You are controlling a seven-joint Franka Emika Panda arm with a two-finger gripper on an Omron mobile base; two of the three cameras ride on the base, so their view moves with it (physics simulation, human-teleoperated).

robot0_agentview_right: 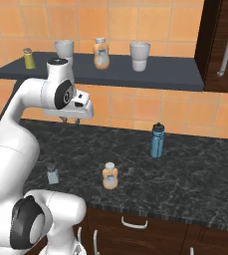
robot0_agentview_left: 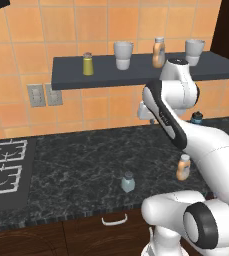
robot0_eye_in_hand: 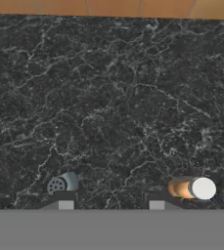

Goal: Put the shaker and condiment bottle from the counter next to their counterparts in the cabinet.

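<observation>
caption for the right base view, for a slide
Robot arm's empty gripper hangs above the counter, where shaker and amber bottle stand.

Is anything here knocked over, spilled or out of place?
Nothing stands out. The shaker and bottle stand upright on the counter, apart. The items on the shelf are upright too. No spills.

Even, bright, shadeless rendered light falls on the orange tiles; the dark table shows faint contact shadows, no glare, and slightly soft, pixelated edges.
</observation>
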